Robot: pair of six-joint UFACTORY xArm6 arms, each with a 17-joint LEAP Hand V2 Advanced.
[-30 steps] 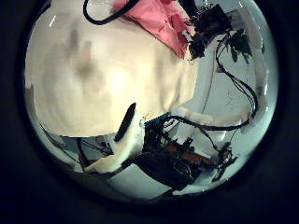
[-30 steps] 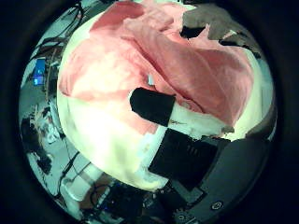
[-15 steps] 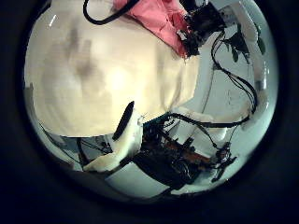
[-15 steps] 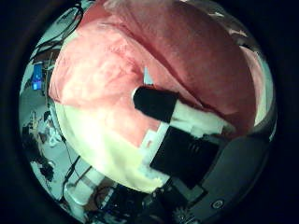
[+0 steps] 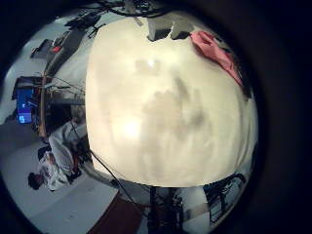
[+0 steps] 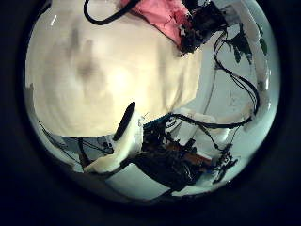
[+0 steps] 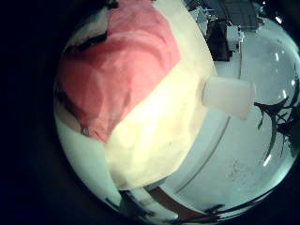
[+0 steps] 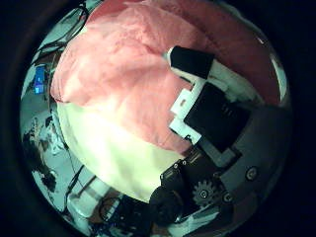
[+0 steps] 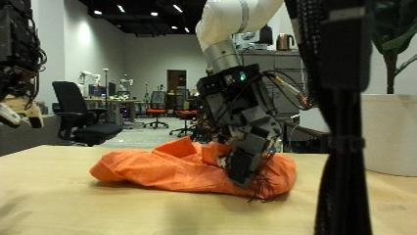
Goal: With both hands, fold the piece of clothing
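An orange piece of clothing [image 9: 169,166] lies bunched up on the tan table [image 9: 78,208]. My right hand [image 9: 243,117] comes down onto the heap's end, its fingers dug into the cloth and curled on it. The right thumb side palm view is filled by the cloth [image 8: 109,69], with the thumb [image 8: 193,61] bent across it. My left hand [image 9: 16,110] hangs high off the table, far from the cloth, fingers relaxed and empty. Its palm views show the clothing [image 5: 216,54] small at the far end of the table [image 5: 166,127].
A white plant pot [image 9: 389,132] stands on the table near its edge beside the right hand. A dark upright post [image 9: 342,117] stands close in front of it. Office chairs [image 9: 71,113] are behind the table.
The right hand's thumb has curled further across the cloth and the palm has sunk closer to it. The left hand has stayed still.
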